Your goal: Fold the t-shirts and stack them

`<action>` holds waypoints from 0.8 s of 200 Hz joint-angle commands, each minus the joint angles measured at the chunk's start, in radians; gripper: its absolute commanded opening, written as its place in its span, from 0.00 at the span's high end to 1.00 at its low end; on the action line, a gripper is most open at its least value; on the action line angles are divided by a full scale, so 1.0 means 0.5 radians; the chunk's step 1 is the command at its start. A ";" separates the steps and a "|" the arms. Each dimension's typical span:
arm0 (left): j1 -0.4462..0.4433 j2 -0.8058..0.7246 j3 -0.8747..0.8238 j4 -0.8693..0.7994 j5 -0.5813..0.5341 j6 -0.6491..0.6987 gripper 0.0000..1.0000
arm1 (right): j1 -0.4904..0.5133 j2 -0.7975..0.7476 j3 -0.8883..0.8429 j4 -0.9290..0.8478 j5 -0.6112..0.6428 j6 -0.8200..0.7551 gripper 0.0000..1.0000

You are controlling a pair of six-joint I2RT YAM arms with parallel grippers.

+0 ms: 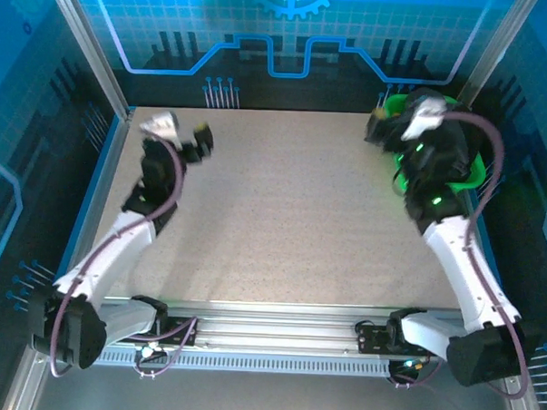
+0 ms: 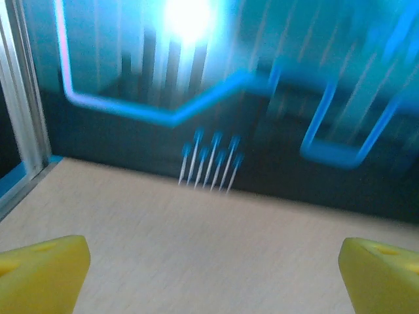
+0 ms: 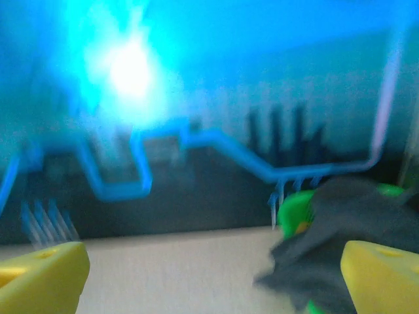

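"Green plastic: one basket (image 1: 476, 170), in the far right corner of the table (image 1: 291, 215)."

"And the shirts?"

"I can count one, a dark grey t-shirt (image 3: 357, 212), heaped in the basket and spilling over its rim. Whether more lie under it, I can't tell."

"Two arms working?"

"Two, each with one gripper. The right gripper (image 3: 213, 269) is held nearly level, well above the cloth, its two yellow fingers (image 3: 43, 269) spread wide. The left gripper (image 2: 213, 265) is well apart from the basket, across the table on its far left side, and its two fingers (image 2: 44, 263) are spread just as wide."
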 commanded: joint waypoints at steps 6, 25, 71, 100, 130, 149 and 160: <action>0.193 0.144 0.336 -0.694 0.559 -0.666 0.01 | -0.211 0.221 0.165 -0.825 0.163 0.682 0.03; 0.157 0.334 0.594 -0.846 0.860 -0.757 0.01 | -0.329 0.213 -0.083 -0.288 0.227 0.829 0.02; -0.254 0.473 0.761 -1.071 1.037 -0.703 0.03 | -0.697 0.671 0.034 -0.068 0.056 1.340 0.00; -0.430 0.409 0.635 -1.042 1.044 -0.795 0.07 | -0.794 0.919 0.046 0.085 -0.014 1.621 0.00; -0.484 0.341 0.566 -1.045 1.059 -0.837 0.09 | -0.857 1.183 0.177 0.114 -0.076 1.734 0.00; -0.484 0.295 0.553 -1.069 1.059 -0.829 0.10 | -0.870 1.331 0.321 0.034 -0.090 1.735 0.00; -0.485 0.275 0.556 -1.098 1.048 -0.826 0.11 | -0.877 1.411 0.386 -0.007 -0.094 1.741 0.00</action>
